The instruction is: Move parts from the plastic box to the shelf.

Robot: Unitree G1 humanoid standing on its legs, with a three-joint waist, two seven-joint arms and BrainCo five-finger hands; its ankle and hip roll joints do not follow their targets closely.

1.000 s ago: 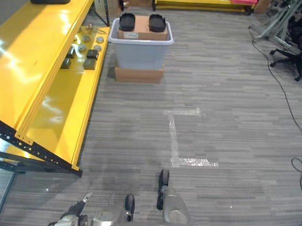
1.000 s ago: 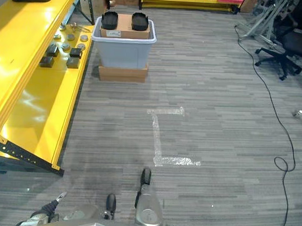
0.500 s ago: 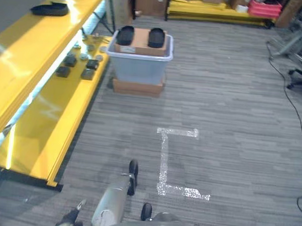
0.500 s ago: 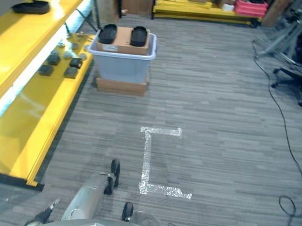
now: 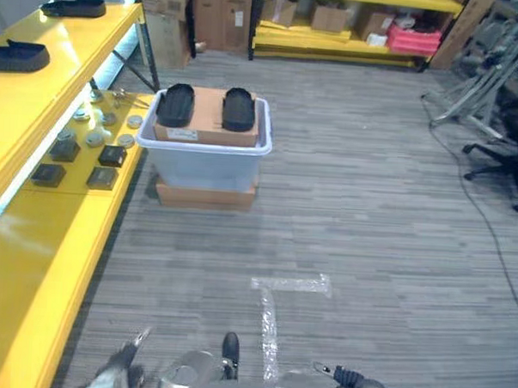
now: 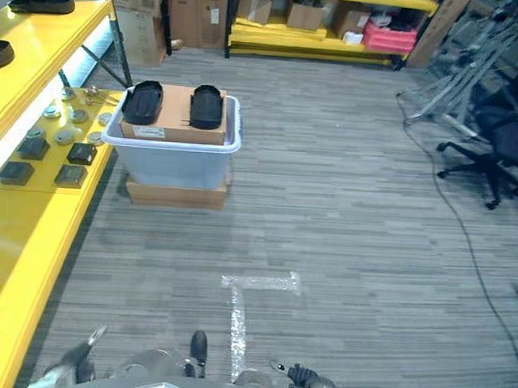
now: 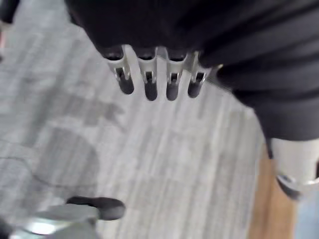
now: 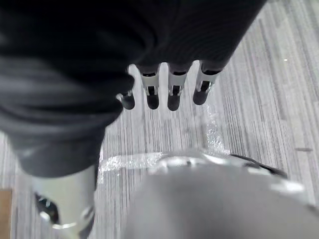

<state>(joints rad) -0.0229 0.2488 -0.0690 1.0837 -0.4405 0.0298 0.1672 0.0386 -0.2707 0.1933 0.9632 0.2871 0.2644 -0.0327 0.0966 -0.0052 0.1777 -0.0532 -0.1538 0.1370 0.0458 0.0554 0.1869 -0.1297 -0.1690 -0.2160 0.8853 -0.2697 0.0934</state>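
Note:
A pale plastic box (image 5: 205, 155) stands on the floor ahead, beside the yellow shelf (image 5: 33, 244) on my left. A cardboard carton (image 5: 206, 121) fills the box, with two black oval parts (image 5: 175, 104) (image 5: 238, 109) lying on top. Several small dark and round parts (image 5: 81, 143) lie on the shelf's lower level. My left hand (image 7: 148, 79) hangs over the grey floor with straight fingers and holds nothing. My right hand (image 8: 173, 92) hangs the same way, open and holding nothing. Both hands are far from the box.
The box rests on a flat cardboard base (image 5: 206, 195). Black trays (image 5: 16, 56) sit on the upper shelf level. Tape marks (image 5: 271, 310) cross the floor before me. An office chair (image 5: 506, 149) stands at the right, and a far rack (image 5: 335, 17) holds cartons.
The whole picture has shifted: the camera has moved forward, so the box and shelf parts look nearer and lower. Both hands still hang free.

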